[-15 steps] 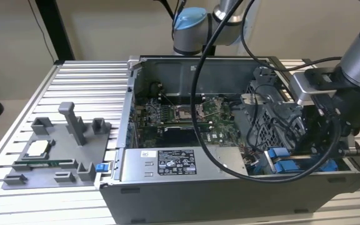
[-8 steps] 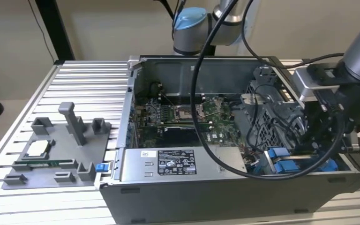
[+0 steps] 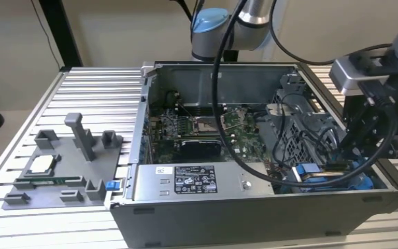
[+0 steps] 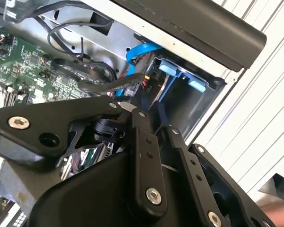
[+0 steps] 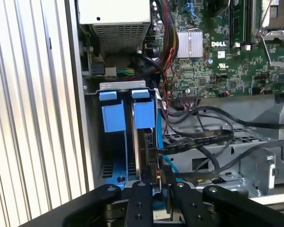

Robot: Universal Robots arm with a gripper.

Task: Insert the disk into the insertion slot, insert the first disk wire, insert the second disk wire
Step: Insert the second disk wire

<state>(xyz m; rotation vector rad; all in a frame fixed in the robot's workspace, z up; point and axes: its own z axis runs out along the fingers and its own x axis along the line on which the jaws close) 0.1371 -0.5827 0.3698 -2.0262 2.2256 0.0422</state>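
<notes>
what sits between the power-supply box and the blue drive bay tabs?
In the first wrist view, a bundle of coloured wires and a connector lie between the power-supply box and the insertion slot with its blue tabs.

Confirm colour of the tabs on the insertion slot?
Bright blue tabs on the insertion slot; clearest in the first wrist view.

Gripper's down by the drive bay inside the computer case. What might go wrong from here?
Loose black cables cross right beside the black gripper, so a move may snag or tug them. The gripper also sits near the grey metal case wall and the blue-framed silver disk; a sideways slip could knock either.
</notes>
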